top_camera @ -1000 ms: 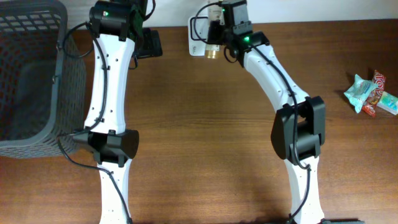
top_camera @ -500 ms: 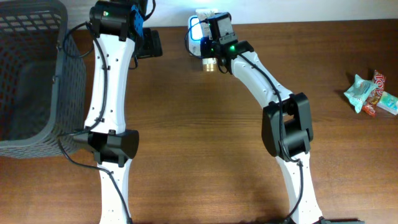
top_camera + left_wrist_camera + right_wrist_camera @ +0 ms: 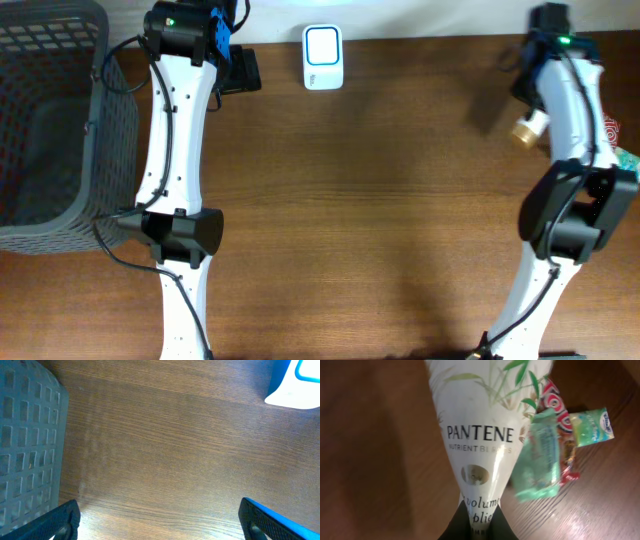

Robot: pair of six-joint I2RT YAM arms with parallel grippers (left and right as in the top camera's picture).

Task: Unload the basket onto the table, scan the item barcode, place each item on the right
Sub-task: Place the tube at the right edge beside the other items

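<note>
**While the scanner sits bare, the tube hangs far right**

Counting from left to right, there are two arms, the left arm (image 3: 170, 150) and the right arm (image 3: 572, 110). One grey mesh basket (image 3: 112, 130) stands at the left. One white, blue-rimmed scanner (image 3: 323, 57) lies at the far edge, and one shampoo tube (image 3: 527, 128) hangs at the far right. Three small packets (image 3: 542, 455) appear to lie on the wood beyond the tube.

The overhead view shows little of the tube beyond its gold cap, and only a sliver of the packets past the right arm. The right wrist view gives more: the cream tube, its printed label readable, pinched at its flat end by the right gripper (image 3: 475, 522), whose jaws are clamped tight on it. The green and red packets lie just behind. The left wrist view shows the left gripper (image 3: 159, 522) with its jaws spread wide and holding nothing. One black fingertip sits in each lower corner, with the basket wall to the left and a corner of the scanner at the top right.

A second ago the right arm held the tube over the scanner at the far middle, and half a second ago the scanner glowed blue beneath it. Now that arm has swung to the far right — well apart from the scanner, which lies uncovered. The left arm has not moved.
</note>
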